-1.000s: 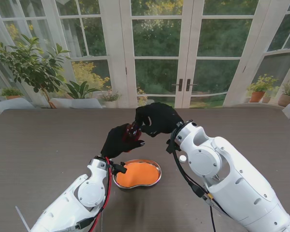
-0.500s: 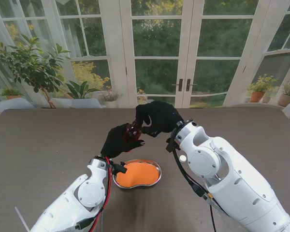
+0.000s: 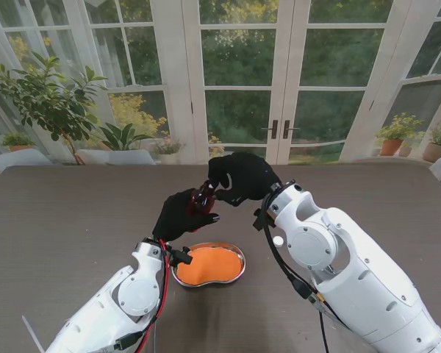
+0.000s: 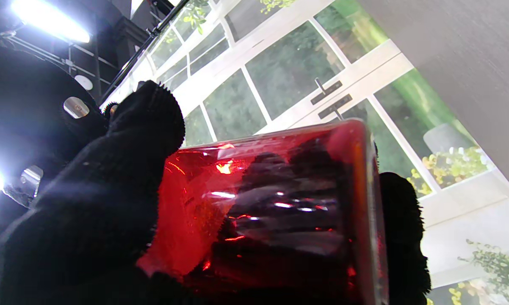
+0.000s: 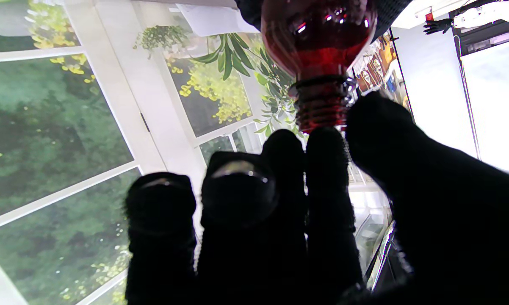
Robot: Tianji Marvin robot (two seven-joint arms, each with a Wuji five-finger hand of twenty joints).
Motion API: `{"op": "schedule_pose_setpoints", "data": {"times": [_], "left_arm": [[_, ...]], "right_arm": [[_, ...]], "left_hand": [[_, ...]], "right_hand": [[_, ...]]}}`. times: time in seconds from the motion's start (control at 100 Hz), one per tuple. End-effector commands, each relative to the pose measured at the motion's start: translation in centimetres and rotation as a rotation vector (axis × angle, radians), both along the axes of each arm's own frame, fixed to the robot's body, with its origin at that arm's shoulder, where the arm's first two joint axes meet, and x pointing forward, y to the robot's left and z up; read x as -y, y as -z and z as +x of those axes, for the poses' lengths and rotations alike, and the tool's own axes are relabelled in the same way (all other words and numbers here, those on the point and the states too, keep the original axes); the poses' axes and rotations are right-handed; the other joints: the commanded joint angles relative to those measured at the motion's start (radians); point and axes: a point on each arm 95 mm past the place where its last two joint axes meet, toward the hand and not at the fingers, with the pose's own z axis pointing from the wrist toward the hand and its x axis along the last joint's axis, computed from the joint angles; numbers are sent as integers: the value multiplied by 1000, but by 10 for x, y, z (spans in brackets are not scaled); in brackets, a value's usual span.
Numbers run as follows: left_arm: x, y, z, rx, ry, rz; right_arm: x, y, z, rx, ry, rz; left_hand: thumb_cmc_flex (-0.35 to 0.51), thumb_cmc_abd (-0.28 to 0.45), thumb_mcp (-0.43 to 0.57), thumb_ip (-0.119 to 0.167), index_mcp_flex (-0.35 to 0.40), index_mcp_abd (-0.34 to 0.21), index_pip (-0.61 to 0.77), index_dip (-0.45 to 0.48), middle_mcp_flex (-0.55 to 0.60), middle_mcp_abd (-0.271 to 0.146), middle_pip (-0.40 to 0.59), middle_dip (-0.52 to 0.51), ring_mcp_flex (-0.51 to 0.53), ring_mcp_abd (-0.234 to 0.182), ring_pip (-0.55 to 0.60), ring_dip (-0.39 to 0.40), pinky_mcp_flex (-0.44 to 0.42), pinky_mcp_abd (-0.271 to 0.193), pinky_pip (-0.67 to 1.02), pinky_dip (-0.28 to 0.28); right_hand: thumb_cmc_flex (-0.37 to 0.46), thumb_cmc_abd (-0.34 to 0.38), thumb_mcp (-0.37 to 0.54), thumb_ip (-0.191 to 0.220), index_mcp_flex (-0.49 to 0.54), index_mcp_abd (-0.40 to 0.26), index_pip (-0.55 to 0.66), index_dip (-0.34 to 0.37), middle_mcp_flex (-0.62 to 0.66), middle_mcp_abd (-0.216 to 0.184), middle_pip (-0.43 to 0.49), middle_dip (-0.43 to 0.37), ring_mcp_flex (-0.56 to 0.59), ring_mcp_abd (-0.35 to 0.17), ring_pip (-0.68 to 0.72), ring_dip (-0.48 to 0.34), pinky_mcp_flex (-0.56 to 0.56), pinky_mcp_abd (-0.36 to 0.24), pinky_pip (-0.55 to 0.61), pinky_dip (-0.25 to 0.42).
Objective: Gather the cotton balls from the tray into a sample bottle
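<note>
Left hand (image 3: 178, 215), in a fuzzy black knit glove, was wrapped around a red translucent sample bottle (image 3: 201, 198), held up off the table (image 3: 59, 213) above the tray (image 3: 239, 259). Left wrist view: the bottle (image 4: 271, 212) was glossy and smooth-walled, with a flat base edge, and dark glove fingers (image 4: 93, 186) showed through and beside it. Right hand (image 3: 239, 179), same black glove, was curled in at the bottle's top end, fingertips meeting at the neck. Right wrist view: the bottle (image 5: 320, 46) had a rounded shoulder narrowing to a ribbed, threaded neck; the thumb and two fingertips (image 5: 326, 152) were bunched right at the mouth. Could not tell whether a cotton ball was pinched there — nothing white visible between the fingers.

Tray was kidney-shaped, shiny metal rim, sitting on the table near me between the two white arms. Its inside was filled by a flat orange mass, matte; individual cotton balls could not be made out. Table was dark brown with a fine woven-looking grain. Both forearms were smooth white plastic shells; a red cable (image 3: 162, 287) ran along the left one.
</note>
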Motion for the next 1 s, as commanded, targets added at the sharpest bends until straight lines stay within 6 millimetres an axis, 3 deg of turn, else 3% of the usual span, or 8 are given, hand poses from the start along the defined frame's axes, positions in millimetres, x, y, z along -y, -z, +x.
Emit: {"op": "schedule_pose_setpoints", "data": {"times": [0.0,0.99], "left_arm": [[3,-2,0,-3,12,-1],[2,-2,0,0,10,0]], "right_arm": [[-2,2,-2,-8,-12,-7],[-2,-1,-5,-39,-69,-14]], "left_hand": [[158,195,156,11,125,-247,90,21,70,-111,7,-6,5,0,20,9,-35,-39,6,-3],[158,195,157,11,125,-247,90,22,71,-111,7,-5,6,0,21,9,-35,-38,6,-3]], "right_hand": [[-14,5,17,-11,9,-11,0,-22,24,-12,-6,-8,36,-13,23,13,3,-10,10,7],[4,9,50,-4,21,-51,41,25,36,-28,17,22,36,-15,18,14,-7,-10,2,10]]}}
